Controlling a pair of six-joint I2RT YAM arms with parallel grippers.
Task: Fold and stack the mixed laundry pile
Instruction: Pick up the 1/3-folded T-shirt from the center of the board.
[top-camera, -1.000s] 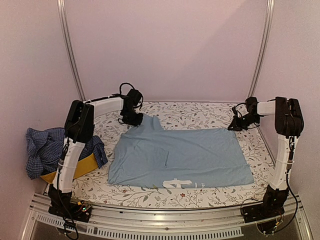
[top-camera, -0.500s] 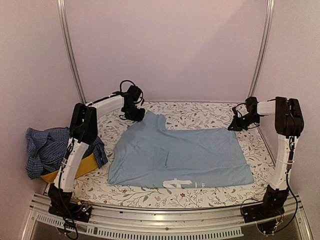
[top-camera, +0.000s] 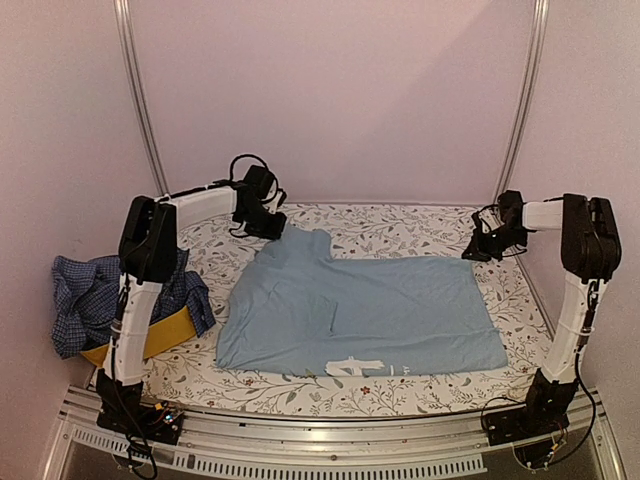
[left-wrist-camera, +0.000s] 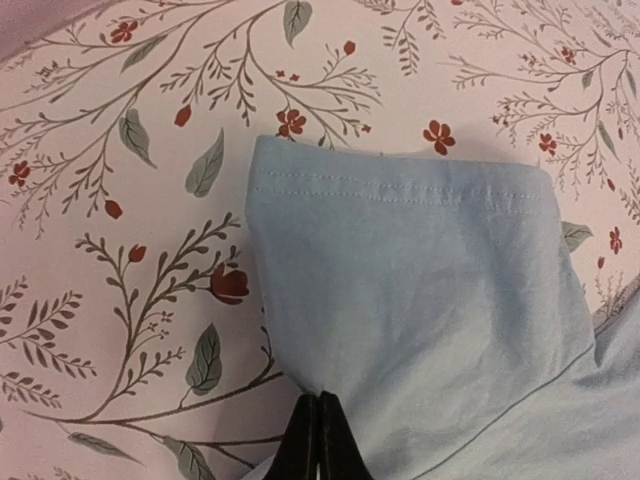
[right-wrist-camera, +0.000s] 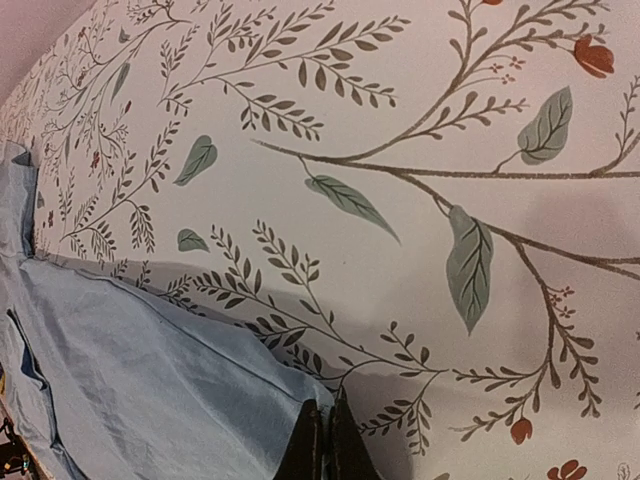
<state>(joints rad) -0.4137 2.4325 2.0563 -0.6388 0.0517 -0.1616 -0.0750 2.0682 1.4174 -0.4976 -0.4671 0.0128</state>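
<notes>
Now | light blue T-shirt (top-camera: 370, 310) flat | left fingers (left-wrist-camera: 303, 455) pinch sleeve (left-wrist-camera: 400, 270) | right fingers (right-wrist-camera: 308, 445) closed, grip unclear

white print (top-camera: 355, 367) on the light blue T-shirt (top-camera: 370, 305), by the table's near edge, too small to read, no other lettering legible

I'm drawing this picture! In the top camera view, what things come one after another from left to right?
checked shirt → left tool → white print on the light blue T-shirt → right tool
</notes>
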